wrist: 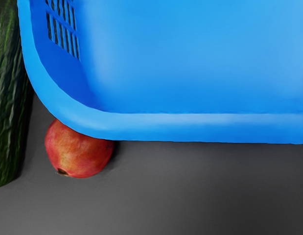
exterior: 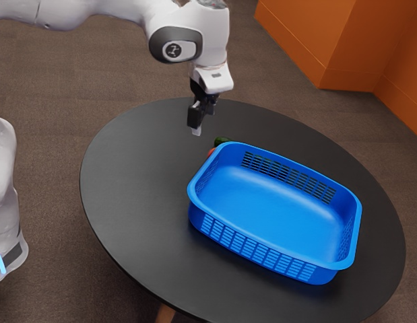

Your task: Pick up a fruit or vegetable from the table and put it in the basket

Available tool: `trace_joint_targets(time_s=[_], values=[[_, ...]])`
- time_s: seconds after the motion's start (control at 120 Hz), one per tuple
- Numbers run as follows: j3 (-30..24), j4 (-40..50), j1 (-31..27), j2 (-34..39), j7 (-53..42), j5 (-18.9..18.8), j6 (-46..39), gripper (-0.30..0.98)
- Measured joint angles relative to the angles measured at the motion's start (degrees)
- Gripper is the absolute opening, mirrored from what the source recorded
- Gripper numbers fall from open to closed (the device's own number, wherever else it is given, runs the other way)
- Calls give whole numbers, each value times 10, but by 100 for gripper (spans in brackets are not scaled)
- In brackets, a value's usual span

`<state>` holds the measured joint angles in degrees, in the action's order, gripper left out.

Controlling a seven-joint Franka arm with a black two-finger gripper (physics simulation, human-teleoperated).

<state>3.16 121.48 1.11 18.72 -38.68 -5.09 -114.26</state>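
My gripper [exterior: 198,121] hangs above the table [exterior: 137,182], on the far side of the blue basket [exterior: 259,246] and clear of its rim. A dark green cucumber [exterior: 222,141] peeks out behind the basket's corner, with a bit of red fruit [exterior: 211,153] beside it. The wrist view has the round red fruit, like a pomegranate [wrist: 78,152], partly under the rounded corner of the basket rim [wrist: 166,128]. Alongside the basket's long far side lies the cucumber [wrist: 5,103], cut off by the picture edge. The part of the basket floor in sight holds nothing.
The basket takes up much of the round dark table, toward the exterior view's right. Bare tabletop [wrist: 200,191] borders its near long side. Orange cabinets [exterior: 329,40] stand on the floor past the table.
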Motion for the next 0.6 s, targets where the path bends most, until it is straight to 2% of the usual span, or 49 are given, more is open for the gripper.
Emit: trace_joint_targets(time_s=[0.108,0.217,0.375,0.475,0.6], values=[[9,33,1,1,-67,56,-55,68],[37,70,0,2,-126,86,-106,68],[48,108,1,-5,-196,101,-173,68],[79,121,0,-6,-236,102,-207,68],[89,123,0,-21,-276,99,-241,68]])
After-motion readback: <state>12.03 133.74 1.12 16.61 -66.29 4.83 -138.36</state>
